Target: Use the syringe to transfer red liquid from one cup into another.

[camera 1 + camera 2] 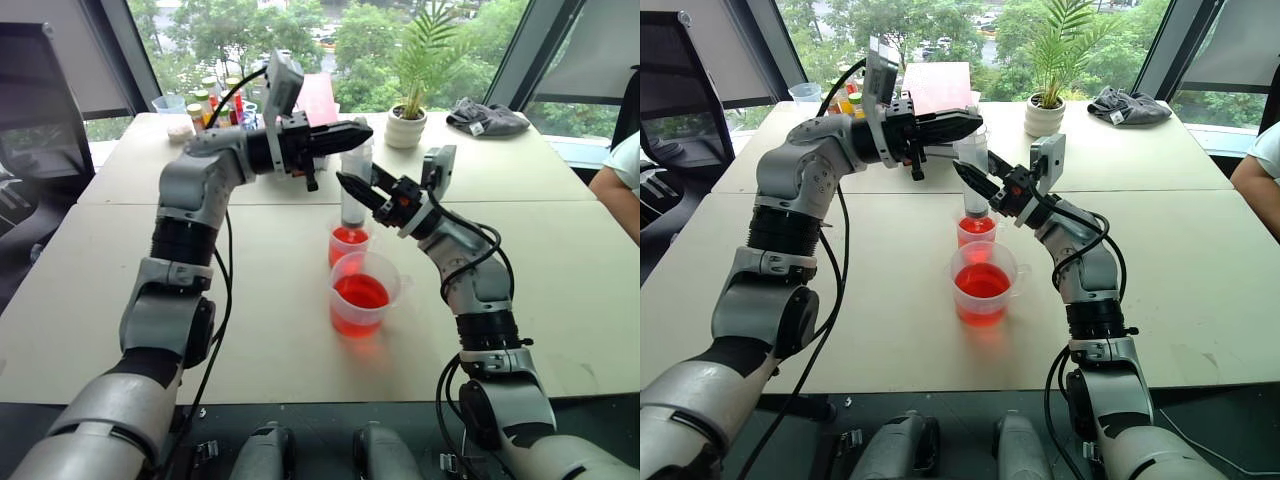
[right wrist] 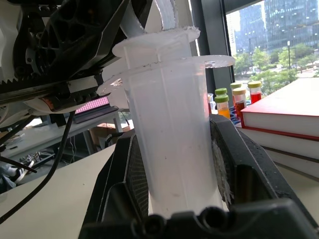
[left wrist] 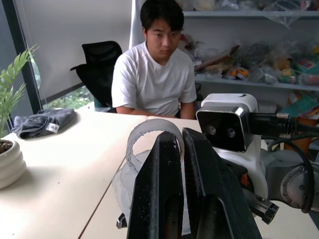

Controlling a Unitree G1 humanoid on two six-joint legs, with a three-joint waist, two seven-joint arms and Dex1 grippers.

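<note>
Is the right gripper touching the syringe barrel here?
Touching. In the right wrist view the right gripper has a black finger pressed against each side of the syringe barrel, with no gap showing.

Beige tables (image 1: 560,300) before large windows (image 1: 330,40) showing green trees.

Your left arm reaches forward with the elbow bent and the wrist turned inward; your left gripper (image 1: 362,128) points right, roughly level, its fingers (image 3: 164,189) pressed together. Your right arm rises from the lower right, forearm angled up and left; your right gripper (image 1: 347,183) is clamped, pointing toward the left one.
</note>
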